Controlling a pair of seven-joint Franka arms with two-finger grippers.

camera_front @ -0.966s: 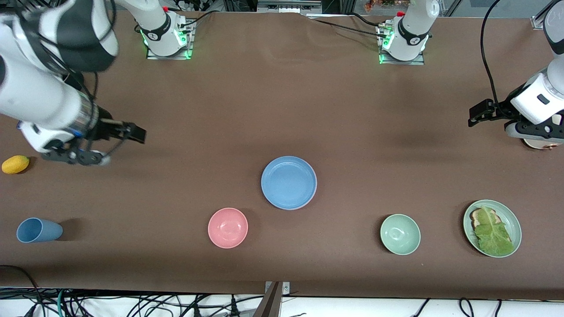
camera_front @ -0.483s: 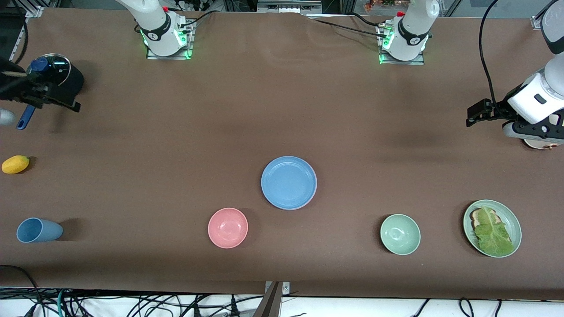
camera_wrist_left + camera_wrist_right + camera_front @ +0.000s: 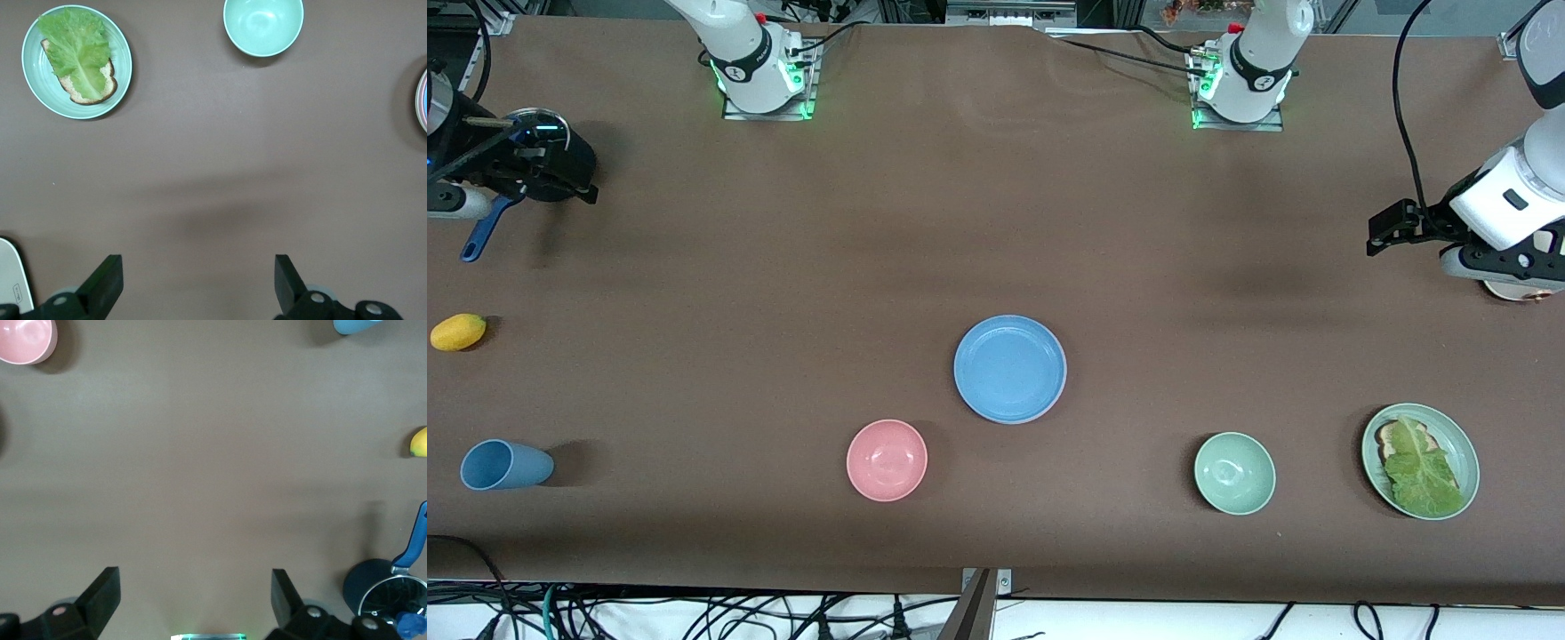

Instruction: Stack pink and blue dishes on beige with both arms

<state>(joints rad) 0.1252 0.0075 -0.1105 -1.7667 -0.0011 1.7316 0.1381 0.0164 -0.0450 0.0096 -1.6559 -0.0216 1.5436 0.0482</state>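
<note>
We see the blue plate (image 3: 1009, 369) lying flat near the middle of the table, farther from the front camera than the pink bowl (image 3: 887, 460) and the green bowl (image 3: 1234, 473). No pink plate and no beige plate lies alone anywhere on the table. In the left wrist view a thin pinkish line runs along the rim of the blue plate, so we judge that the pink dish is under it. The beige plate we cannot see; we suppose it is at the bottom of this same pile. If this is right, the stacking is already done and nothing is left to carry. The left gripper (image 3: 193, 285) hangs over bare table at the left arm's end, its fingers wide apart and holding nothing. The right gripper (image 3: 193, 597) is over the right arm's end of the table, just beside a dark pot (image 3: 560, 156) with a blue handle; its fingers also stand wide apart and are empty. Both grippers are well apart from the pile, so we think both arms are waiting. The green plate with lettuce (image 3: 1420, 460), the blue cup (image 3: 503, 464) and a yellow fruit (image 3: 458, 332) are not part of the pile and look untouched.
</note>
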